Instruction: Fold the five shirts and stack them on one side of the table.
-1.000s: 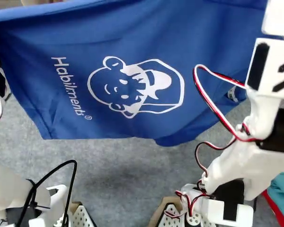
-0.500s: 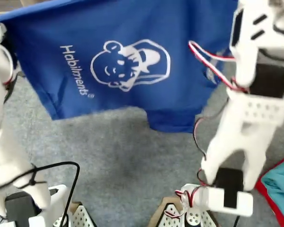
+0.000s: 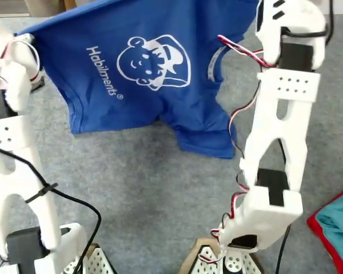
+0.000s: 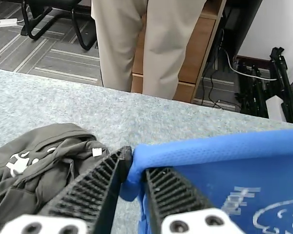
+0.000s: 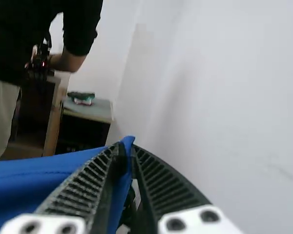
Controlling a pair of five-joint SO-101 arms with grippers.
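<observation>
I have the blue shirt spread between the 2 arms over the far half of the grey table, its white cartoon print facing up toward the high camera. The left gripper is clenched on 1 upper corner of the cloth at the far left, with blue fabric bunched between its ribbed jaws. The right gripper is clamped on the opposite edge at the far right. The shirt sags between them, and I cannot tell whether its near edge touches the table. A dark grey shirt lies crumpled on the table just beside the left gripper. A teal shirt sits at the near right edge.
</observation>
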